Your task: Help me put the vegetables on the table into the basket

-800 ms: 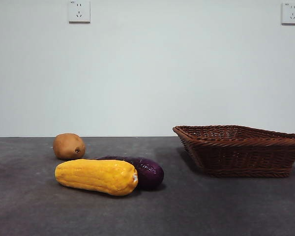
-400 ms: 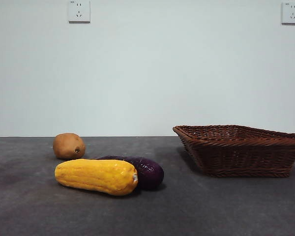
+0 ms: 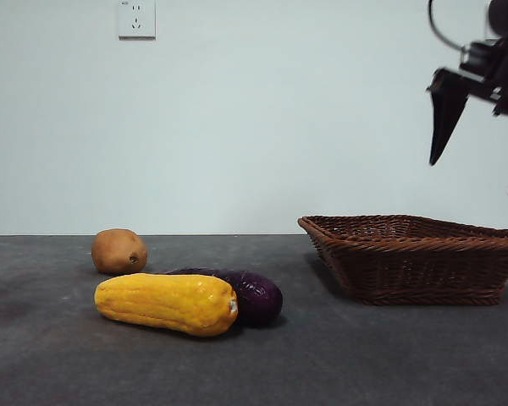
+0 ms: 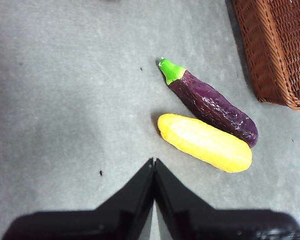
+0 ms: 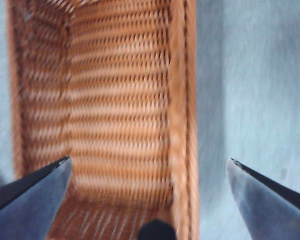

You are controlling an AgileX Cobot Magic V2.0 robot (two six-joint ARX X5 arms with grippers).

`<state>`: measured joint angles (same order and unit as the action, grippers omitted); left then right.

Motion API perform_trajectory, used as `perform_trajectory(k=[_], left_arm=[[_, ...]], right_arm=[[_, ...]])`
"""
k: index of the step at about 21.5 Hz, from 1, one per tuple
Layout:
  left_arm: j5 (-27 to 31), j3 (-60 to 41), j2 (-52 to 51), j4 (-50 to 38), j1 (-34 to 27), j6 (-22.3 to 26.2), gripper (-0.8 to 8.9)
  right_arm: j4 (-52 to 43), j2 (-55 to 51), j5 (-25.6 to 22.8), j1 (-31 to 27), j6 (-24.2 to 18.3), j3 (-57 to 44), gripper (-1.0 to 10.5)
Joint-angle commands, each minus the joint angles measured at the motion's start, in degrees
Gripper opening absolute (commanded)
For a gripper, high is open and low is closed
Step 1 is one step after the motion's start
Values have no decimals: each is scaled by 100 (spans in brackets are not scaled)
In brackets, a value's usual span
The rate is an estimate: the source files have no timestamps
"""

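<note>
Evidently nothing is done: the wicker basket [image 3: 415, 258] holds nothing; corn cob [image 3: 167, 304], eggplant [image 3: 252, 295] and potato [image 3: 118, 251] lie beside it on the table [image 3: 339, 355]; right gripper [image 3: 481, 139] hangs above the basket, jaws spread; left gripper [image 4: 154, 167], jaws pressed together, is nearer the corn.

Corn [image 3: 167, 304] before eggplant [image 3: 252, 294]; basket [image 3: 415, 258] right; potato [image 3: 118, 251] behind.

You have three vegetables on the desk [image 3: 339, 364]: one corn cob [image 3: 166, 304], one eggplant [image 3: 256, 294] and one potato [image 3: 118, 251]. You have one basket [image 3: 415, 258]. You can see two pincers, the right pincer [image 3: 483, 165] in the front view and the left pincer [image 4: 154, 165] in its wrist view. One wall socket [image 3: 136, 19] shows.
</note>
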<state>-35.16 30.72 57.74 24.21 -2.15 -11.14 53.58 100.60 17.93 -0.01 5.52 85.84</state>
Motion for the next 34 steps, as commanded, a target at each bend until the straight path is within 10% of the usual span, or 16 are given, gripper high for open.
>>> perform_trajectory(k=[1, 11, 17, 21, 25, 28, 34], left_arm=[[-22, -17, 15, -2, 50, 90, -4], [-24, -17, 15, -7, 227, 92, -4], [-24, -17, 15, -11, 304, 85, -5], [-68, 83, 15, 15, 717, 208, -5], [-63, 817, 28, 431, 1403, 1432, 0], [1012, 1569, 216, 1093, 1919, 2520, 45], [2435, 2127, 1121, 1722, 2699, 4732, 540]], right_arm=[[153, 549, -37, 4, -173, 455, 555], [470, 1838, -35, 74, -326, 1023, 460], [608, 2050, 4, 114, -603, 1021, -24], [579, 2052, 9, 107, -575, 1104, -17], [1036, 1873, 11, 107, -575, 1550, -17], [1228, 1460, 11, 107, -588, 1696, -17], [1589, 664, 9, 109, -861, 1698, -17]])
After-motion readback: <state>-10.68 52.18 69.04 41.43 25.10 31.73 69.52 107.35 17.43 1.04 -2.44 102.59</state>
